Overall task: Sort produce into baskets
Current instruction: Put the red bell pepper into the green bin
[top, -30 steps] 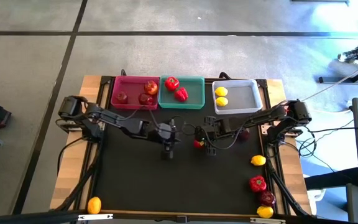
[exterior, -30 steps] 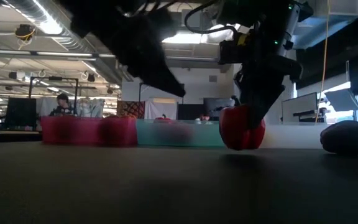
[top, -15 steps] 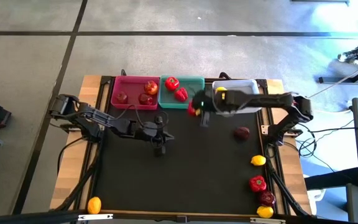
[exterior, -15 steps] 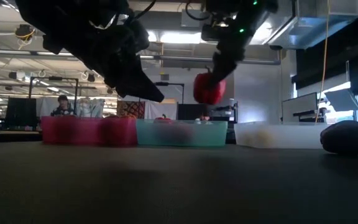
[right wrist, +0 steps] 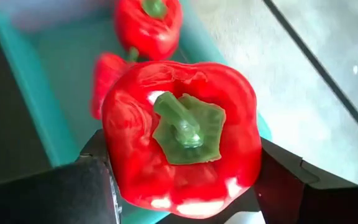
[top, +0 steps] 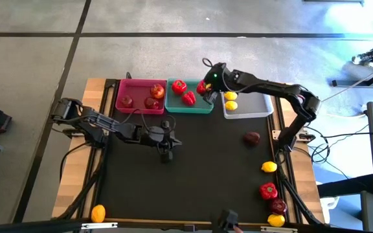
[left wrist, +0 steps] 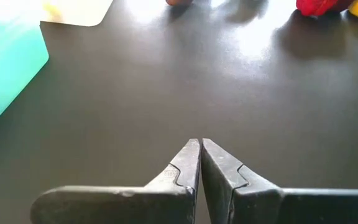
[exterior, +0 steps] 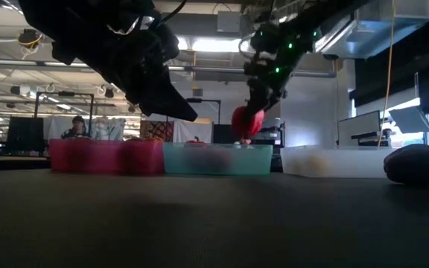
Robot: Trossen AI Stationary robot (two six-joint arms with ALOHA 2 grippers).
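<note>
The red bell pepper (right wrist: 182,137), a second ago down on the black mat (top: 193,181), now hangs over the far-right part of the teal basket (top: 203,107), clamped between the right gripper (top: 206,88) fingers. Two peppers already lie in that basket, so a release here would likely sort a third. The left gripper (left wrist: 201,163), pinched shut and empty, has drawn back over the mat in front of the pink basket (top: 131,109).
</note>
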